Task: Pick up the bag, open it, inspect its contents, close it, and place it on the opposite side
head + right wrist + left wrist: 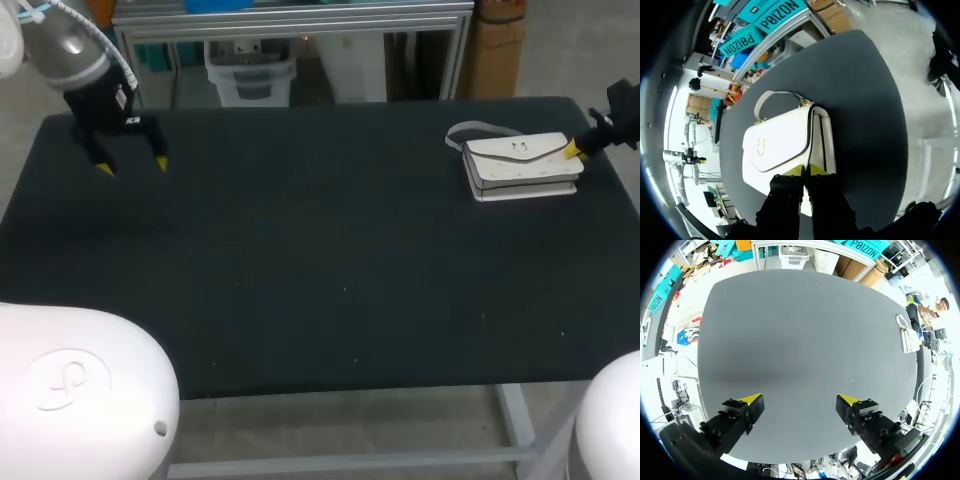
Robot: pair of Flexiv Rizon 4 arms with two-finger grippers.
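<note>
bench (300,260): dark; bag carried near far right corner.
bag (522,162): white, laid flat, flap closed.
left gripper (133,166): held over far left corner, fingers released wide.
right gripper (805,170): fingers clenched together, tips at bag's right end.

The left arm (60,45) is clad in grey and white. The left gripper (132,165) is finished black, tipped in yellow.

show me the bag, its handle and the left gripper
bag (521,160): head view, middle of its white top face
handle (774,92): right wrist view, top of the loop
left gripper (132,165): head view, midway between its yellow tips
</note>
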